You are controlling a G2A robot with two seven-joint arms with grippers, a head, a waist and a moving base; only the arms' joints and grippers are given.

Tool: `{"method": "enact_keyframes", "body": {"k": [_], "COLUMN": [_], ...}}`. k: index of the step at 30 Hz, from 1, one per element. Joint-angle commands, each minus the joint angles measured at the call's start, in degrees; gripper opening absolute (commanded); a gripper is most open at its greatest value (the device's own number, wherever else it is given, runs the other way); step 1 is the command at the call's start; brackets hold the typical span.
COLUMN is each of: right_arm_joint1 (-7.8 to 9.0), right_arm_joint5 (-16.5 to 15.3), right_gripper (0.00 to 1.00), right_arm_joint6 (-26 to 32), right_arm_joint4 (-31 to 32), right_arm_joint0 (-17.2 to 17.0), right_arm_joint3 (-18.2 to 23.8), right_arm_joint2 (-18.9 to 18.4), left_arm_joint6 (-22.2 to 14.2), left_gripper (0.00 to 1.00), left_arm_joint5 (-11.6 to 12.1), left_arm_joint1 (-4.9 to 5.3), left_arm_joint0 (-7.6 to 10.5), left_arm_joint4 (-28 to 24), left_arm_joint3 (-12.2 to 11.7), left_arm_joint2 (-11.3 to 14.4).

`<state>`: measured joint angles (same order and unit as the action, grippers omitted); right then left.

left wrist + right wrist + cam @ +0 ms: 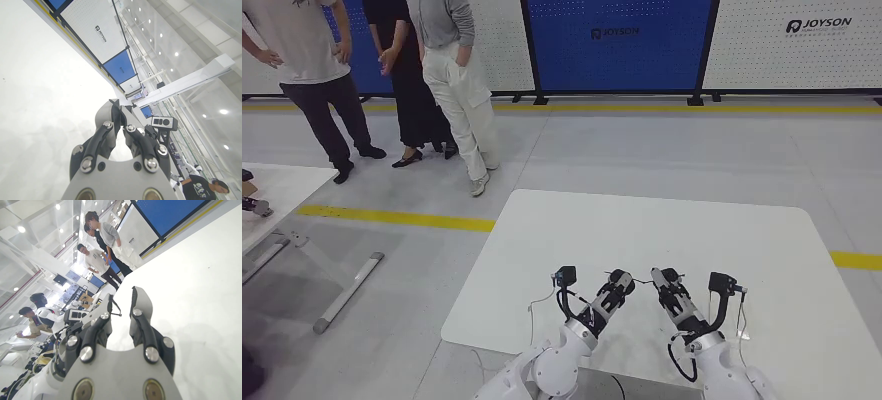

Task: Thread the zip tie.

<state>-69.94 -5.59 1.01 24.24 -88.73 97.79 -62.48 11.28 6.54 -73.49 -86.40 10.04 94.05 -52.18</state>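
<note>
Both arms reach forward over the near edge of the table, wrists turned inward so the grippers face each other, tips near but apart. The left gripper (pixel 117 107) has its pads pressed together (pinching the zip tie (pixel 119 314)). The right gripper (pixel 122 294) holds its fingers spread apart.

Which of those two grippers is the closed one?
The left gripper: its fingers are pinched together on the thin black zip tie. The right gripper has a clear gap between its fingers.
</note>
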Motion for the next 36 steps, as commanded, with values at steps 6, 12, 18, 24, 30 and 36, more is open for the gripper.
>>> {"method": "enact_keyframes", "body": {"k": [6,12,18,24,30,36], "right_arm_joint1": [-0.15,-0.25,-0.36,-0.46,-0.60,-0.72], "right_arm_joint5": [-0.18,-0.21,-0.18,-0.16,-0.19,-0.45], "right_gripper": [0.28,0.26,0.00,0.00,0.00,0.00], "right_arm_joint6": [0.12,-0.02,0.22,1.04,1.54,1.76], "right_arm_joint4": [0.76,1.59,1.93,2.59,2.80,2.80], "right_arm_joint0": [-0.41,-0.95,-1.11,-1.02,-0.89,-0.80], "right_arm_joint3": [-0.05,0.06,0.33,0.38,0.24,-0.08], "right_arm_joint2": [-0.18,-0.48,-0.84,-0.95,-1.05,-1.35], "left_arm_joint6": [0.17,0.38,0.00,-0.06,-0.16,0.10], "left_gripper": [0.00,0.00,0.00,0.00,0.00,0.00], "left_arm_joint5": [-0.30,-0.53,-0.30,-0.41,-0.39,-0.60], "left_arm_joint1": [-0.23,-0.46,-0.60,-0.77,-0.93,-1.06], "left_arm_joint0": [0.30,0.53,0.56,0.59,0.61,0.51], "left_arm_joint4": [-0.34,-0.75,-0.52,-0.36,-0.16,-0.16], "left_arm_joint3": [-0.35,-0.60,-0.63,-0.55,-0.51,-0.52], "left_arm_joint2": [-0.24,-0.36,-0.33,-0.22,-0.14,-0.35]}}
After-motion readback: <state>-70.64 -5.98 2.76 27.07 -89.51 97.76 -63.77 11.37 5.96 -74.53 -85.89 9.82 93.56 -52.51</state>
